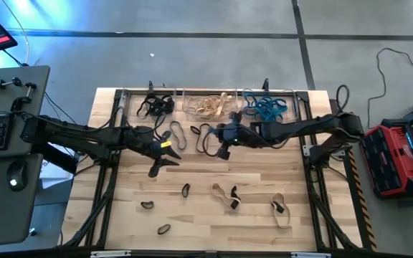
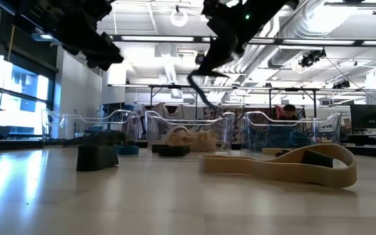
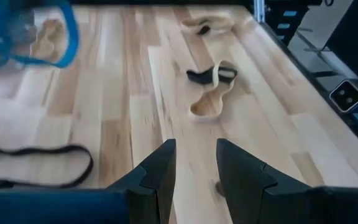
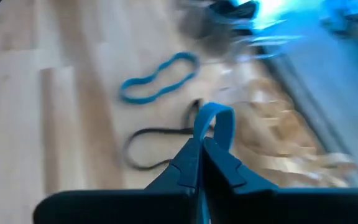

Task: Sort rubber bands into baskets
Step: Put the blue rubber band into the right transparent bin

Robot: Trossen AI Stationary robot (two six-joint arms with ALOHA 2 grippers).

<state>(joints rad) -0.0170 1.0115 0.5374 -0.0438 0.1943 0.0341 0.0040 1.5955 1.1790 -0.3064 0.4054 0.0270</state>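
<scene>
Three clear baskets stand along the table's far edge: the left one (image 1: 155,105) holds black rubber bands, the middle one (image 1: 210,106) tan ones, the right one (image 1: 267,107) blue ones. My right gripper (image 1: 224,140) hovers near the middle basket, shut on a blue band (image 4: 215,121). My left gripper (image 1: 165,161) is open and empty above the table's left centre, as the left wrist view (image 3: 196,152) shows. A blue band (image 4: 160,78) and a black band (image 4: 154,146) lie flat on the table below my right gripper. My right gripper pinches the blue band between its two fingertips, and a short loop of the band (image 4: 219,118) stands out beyond them. The fingers slant down from the table's right side. The band is lifted clear of the table.
Loose bands lie on the near half of the table: black ones (image 1: 186,190) (image 1: 147,205) (image 1: 163,229), a tan one with a black one (image 1: 226,193), and a tan one (image 1: 278,208). Another black loop (image 1: 178,134) lies near my left gripper.
</scene>
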